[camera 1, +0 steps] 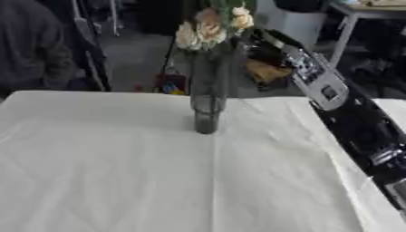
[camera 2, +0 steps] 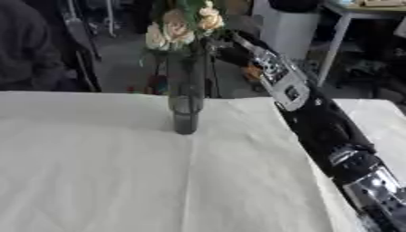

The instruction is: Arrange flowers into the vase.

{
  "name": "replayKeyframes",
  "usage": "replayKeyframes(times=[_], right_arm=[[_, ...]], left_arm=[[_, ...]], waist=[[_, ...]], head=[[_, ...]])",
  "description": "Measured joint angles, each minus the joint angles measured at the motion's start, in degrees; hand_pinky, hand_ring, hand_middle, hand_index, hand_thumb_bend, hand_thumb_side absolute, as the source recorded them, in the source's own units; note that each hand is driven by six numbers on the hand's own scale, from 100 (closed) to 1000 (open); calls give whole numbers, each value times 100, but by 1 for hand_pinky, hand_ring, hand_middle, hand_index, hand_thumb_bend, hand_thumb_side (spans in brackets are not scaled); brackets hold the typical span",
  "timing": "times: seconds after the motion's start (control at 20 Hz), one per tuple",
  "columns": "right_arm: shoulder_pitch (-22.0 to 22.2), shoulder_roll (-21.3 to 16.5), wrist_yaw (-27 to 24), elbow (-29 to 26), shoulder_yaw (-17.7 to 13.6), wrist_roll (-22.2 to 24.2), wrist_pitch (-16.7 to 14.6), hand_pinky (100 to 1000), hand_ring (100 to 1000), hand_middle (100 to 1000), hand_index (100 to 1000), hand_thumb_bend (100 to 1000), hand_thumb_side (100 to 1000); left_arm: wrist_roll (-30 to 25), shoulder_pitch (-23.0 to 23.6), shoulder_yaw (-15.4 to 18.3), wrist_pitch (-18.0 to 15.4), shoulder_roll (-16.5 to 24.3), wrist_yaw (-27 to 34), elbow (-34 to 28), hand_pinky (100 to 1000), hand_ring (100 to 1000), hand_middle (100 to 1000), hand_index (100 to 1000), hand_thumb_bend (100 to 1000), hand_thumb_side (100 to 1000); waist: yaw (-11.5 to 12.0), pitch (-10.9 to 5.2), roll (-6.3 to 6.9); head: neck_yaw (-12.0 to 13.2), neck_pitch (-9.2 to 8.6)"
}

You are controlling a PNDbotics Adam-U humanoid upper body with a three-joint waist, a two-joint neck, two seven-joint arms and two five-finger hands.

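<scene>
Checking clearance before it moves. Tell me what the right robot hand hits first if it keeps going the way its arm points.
Most likely the flowers at the top of the glass vase. The right robot hand already looks to be at the stems, though depth is unclear here.

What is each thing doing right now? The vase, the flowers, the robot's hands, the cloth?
Vase: upright on the table, dark, see-through.
Flowers: standing in the vase, pale blooms above its rim.
Right hand: reaching up beside the flowers; whether its fingers are closed is hidden.
Left hand: not in view.
Cloth: white, spread flat over the table, a crease down the middle.
</scene>
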Motion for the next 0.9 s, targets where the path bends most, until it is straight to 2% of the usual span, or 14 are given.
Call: replayKeyframes(times=[0.25,0.45,0.7,0.75,0.9], right_arm=[[281,-108,-226,-345,-5,-2,63,1000,974,887,942,286,851],[758,-254,-630,-879,-121,-200,115,1000,945,861,924,267,822],[1787,-572,-1253,-2091,-380,-783,159,966,928,851,921,220,807],[2025,-644,-1345,-2356,-432,-890,169,938,918,850,923,189,812],[2766,-850,-1570,-3097,-610,-1165,193,928,912,844,922,140,816]], left_arm=[[44,19,37,3,0,-24,1,657,722,674,713,573,739],[101,56,85,7,-24,-47,4,657,724,675,712,575,738],[194,89,151,11,-53,-66,4,656,728,679,713,578,737],[209,96,161,13,-53,-75,4,657,731,682,714,577,738],[253,102,204,11,-54,-116,4,658,736,689,719,577,739]], waist=[[-132,-16,-8],[-278,-16,-8],[-434,13,2],[-481,19,2],[-609,35,14]], head=[[95,41],[209,42],[399,42],[433,42],[519,42]])
